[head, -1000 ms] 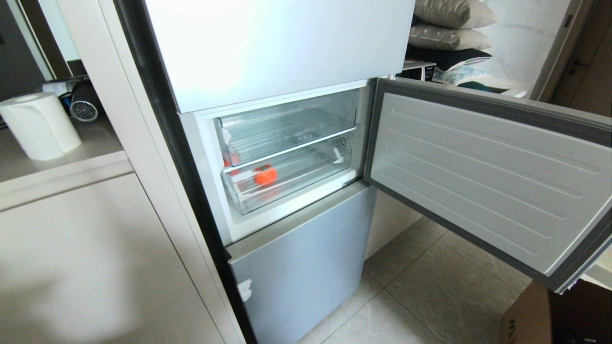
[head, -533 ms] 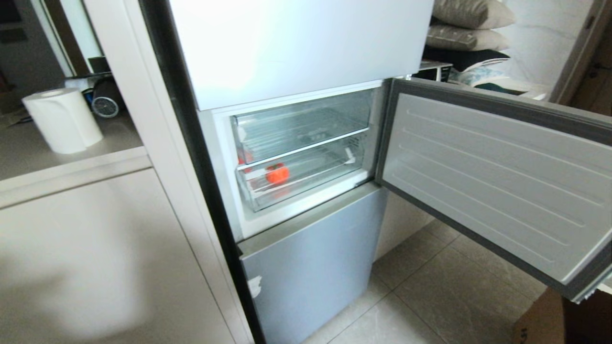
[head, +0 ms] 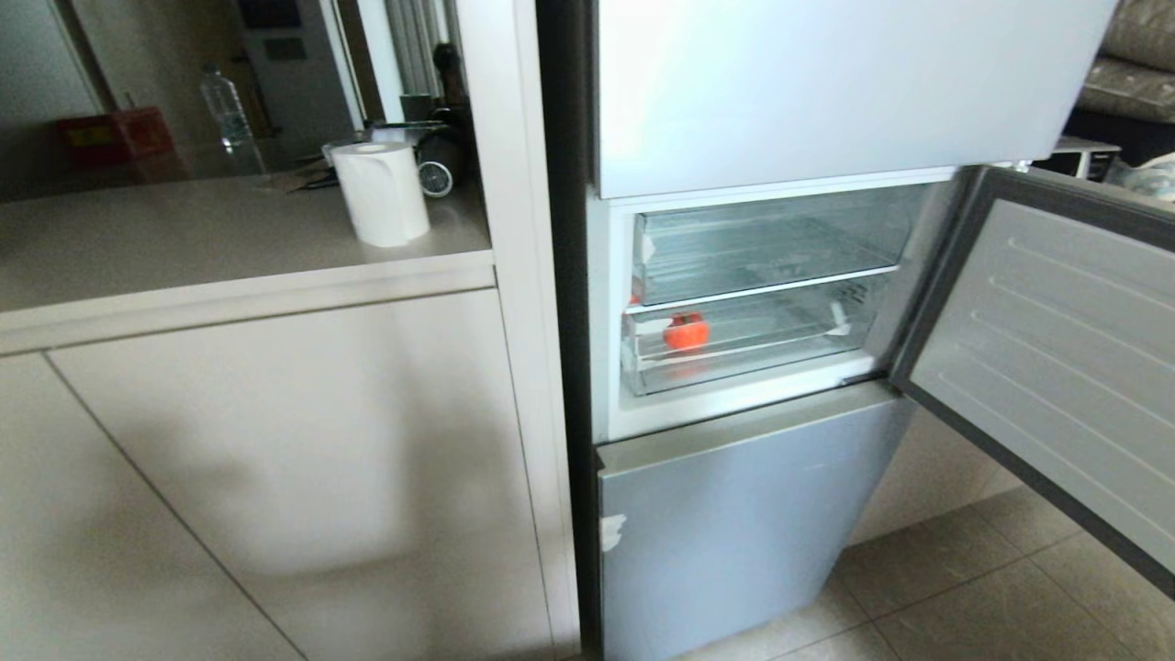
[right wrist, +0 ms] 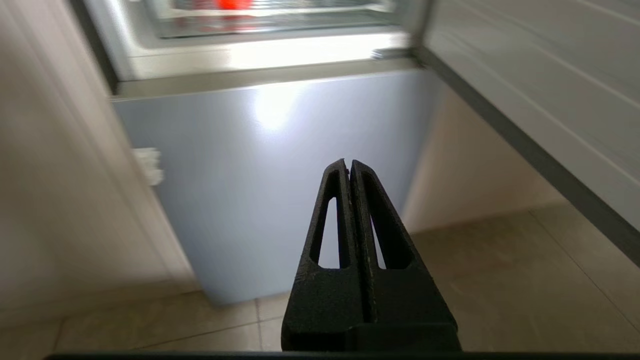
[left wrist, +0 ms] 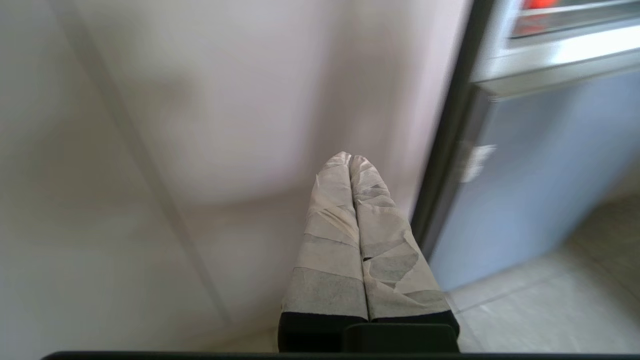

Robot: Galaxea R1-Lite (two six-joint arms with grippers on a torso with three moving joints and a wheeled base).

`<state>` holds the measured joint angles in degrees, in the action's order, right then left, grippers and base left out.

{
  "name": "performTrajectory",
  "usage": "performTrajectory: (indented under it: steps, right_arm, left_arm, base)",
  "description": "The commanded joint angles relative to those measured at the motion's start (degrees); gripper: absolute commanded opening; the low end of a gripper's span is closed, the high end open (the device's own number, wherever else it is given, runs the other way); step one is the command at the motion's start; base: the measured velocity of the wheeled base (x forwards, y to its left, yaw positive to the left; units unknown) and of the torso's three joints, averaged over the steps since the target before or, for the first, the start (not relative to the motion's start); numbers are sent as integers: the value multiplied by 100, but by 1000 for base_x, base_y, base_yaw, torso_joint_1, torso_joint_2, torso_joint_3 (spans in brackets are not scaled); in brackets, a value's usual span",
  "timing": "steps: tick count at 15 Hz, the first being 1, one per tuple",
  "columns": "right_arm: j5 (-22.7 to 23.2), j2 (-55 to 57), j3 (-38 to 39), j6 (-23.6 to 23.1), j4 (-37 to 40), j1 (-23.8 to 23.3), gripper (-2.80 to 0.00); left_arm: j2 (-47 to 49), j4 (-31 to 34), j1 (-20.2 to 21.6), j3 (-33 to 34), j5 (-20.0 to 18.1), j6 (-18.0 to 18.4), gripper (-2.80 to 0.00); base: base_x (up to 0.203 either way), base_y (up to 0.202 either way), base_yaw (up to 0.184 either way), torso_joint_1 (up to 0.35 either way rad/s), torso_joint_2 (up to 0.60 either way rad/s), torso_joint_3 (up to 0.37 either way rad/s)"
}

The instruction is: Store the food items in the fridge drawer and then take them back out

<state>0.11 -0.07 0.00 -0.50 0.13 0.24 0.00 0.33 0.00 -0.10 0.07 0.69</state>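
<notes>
Left gripper: low, parked, clear of everything; its two tape-wrapped fingers are pressed together, clenched on nothing, pointing at the beige cabinet front just left of the fridge.
Right gripper: low, parked; black slotted fingers closed tip to tip, empty, aimed at the lower door panel.
Arms in the head view: neither shows.
Red fruit: small, round, glossy; lies at the left end of the fridge drawer, well apart from both grippers.
Fridge drawer: lower of two clear plastic bins, wide and shallow, with a stepped front lip; pushed in within the open compartment.
Upper bin: clear, flat-fronted; looks empty.
Open door: swung out to the right; inner liner pale, with raised horizontal ribs and a dark gasket rim.
Lower door panel: smooth silver-blue, shut, a small white tag on its left edge.
Countertop: matte beige, to the left of the fridge; a white paper towel roll stands upright near its right end.
Floor: grey-beige tiles with thin grout lines.
</notes>
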Motion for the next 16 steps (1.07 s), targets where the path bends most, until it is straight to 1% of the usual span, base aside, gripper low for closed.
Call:
performTrajectory:
  steps: [1, 6, 8, 12, 13, 15, 16]
  right_arm:
    - [3, -1, 0, -3, 1, 2, -280]
    - [7, -1, 0, -11, 4, 2, -280]
    - [7, -1, 0, -3, 4, 2, -280]
    - [7, -1, 0, -65, 13, 2, -280]
    - [22, -1, -2, -139, -6, 2, -280]
    - [52, 28, -321, -188, -43, 2, -280]
    - [76, 180, -702, -152, 63, 3, -280]
  left_arm:
    - [0, 2, 0, 1, 1, 1, -280]
    - [0, 2, 0, 1, 1, 1, -280]
    - [0, 2, 0, 1, 1, 1, -280]
    - [0, 2, 0, 1, 1, 1, -280]
    - [0, 2, 0, 1, 1, 1, -280]
    - [0, 2, 0, 1, 1, 1, -280]
    - [0, 2, 0, 1, 1, 1, -280]
  base:
    - [0, -7, 172, -6, 1, 2]
    - [1, -7, 170, 0, 3, 4]
    - [1, -6, 92, 2, 4, 4]
    - [0, 0, 0, 0, 0, 0]
    - [0, 0, 0, 0, 0, 0]
    - [0, 0, 0, 0, 0, 0]
    - [0, 0, 0, 0, 0, 0]
